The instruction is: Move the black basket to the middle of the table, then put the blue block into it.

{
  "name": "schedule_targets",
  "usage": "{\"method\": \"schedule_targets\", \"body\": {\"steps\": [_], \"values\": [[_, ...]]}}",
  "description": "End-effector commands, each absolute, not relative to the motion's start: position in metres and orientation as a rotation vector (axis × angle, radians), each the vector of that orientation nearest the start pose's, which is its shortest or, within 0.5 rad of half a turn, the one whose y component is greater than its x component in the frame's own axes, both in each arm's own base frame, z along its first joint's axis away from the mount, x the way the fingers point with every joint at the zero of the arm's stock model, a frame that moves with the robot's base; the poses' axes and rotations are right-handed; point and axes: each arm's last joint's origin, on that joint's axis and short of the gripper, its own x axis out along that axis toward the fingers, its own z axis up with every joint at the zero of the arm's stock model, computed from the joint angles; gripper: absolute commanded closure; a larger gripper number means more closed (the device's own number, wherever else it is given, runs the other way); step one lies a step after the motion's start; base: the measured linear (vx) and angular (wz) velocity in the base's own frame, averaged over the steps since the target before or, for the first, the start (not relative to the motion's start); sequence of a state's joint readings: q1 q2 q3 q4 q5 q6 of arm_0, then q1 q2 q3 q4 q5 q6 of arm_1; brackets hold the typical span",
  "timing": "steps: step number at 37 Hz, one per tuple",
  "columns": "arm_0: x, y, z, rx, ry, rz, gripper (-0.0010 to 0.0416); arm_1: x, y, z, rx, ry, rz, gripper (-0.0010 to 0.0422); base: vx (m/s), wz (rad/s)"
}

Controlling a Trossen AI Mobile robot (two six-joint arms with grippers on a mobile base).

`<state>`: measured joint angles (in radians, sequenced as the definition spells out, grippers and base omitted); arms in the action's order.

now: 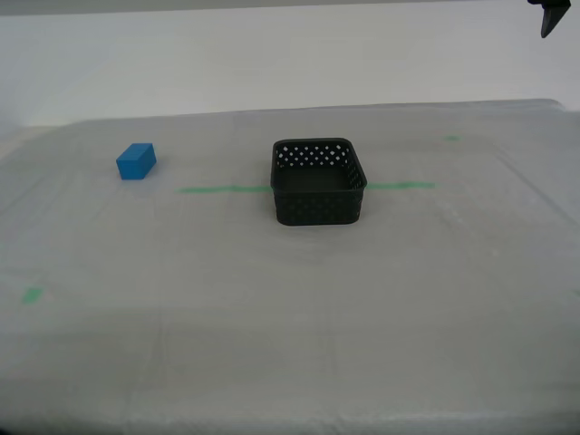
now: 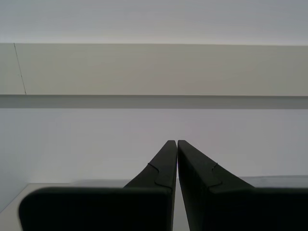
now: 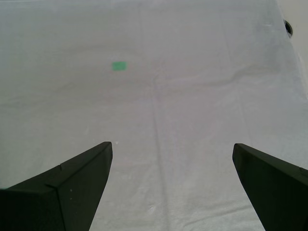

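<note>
First gripper spread wide, empty; second gripper clenched, empty

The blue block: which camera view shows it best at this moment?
The exterior view. There the blue block sits whole and unobstructed on the table, toward that view's left, apart from the black basket. Neither wrist view shows it: the first sees only table covering, the second only wall.

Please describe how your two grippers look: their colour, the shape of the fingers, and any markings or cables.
My first gripper has matte black fingers, broad at the base and tapering to blunt tips. My second gripper has the same black, wedge-shaped fingers, each with a small stepped notch along it. No cables, labels or coloured markings show in either wrist view.
</note>
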<state>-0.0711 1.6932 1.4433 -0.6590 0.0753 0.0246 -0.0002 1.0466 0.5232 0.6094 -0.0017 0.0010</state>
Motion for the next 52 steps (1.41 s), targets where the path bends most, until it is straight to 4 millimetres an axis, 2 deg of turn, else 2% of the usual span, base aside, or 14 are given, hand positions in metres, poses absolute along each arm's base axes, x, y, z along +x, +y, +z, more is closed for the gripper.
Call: {"method": "schedule_targets", "body": {"steps": [1, 38, 47, 52], "values": [[0.363, -0.028, 0.287, 0.020, 0.907, -0.144, 0.0055, 0.226, 0.000, 0.271, 0.000, -0.092, 0.002, 0.0412, 0.000, 0.000], [0.363, -0.028, 0.287, 0.020, 0.907, -0.144, 0.0055, 0.226, 0.001, 0.271, -0.013, -0.095, 0.018, 0.0412, 0.000, 0.000], [0.363, -0.028, 0.287, 0.020, 0.907, -0.144, 0.0055, 0.230, 0.001, 0.292, -0.029, -0.142, 0.017, 0.0412, 0.000, 0.000], [0.363, -0.028, 0.287, 0.020, 0.907, -0.144, 0.0055, 0.235, 0.001, 0.311, -0.028, -0.054, 0.019, 0.0412, 0.000, 0.000]]}}
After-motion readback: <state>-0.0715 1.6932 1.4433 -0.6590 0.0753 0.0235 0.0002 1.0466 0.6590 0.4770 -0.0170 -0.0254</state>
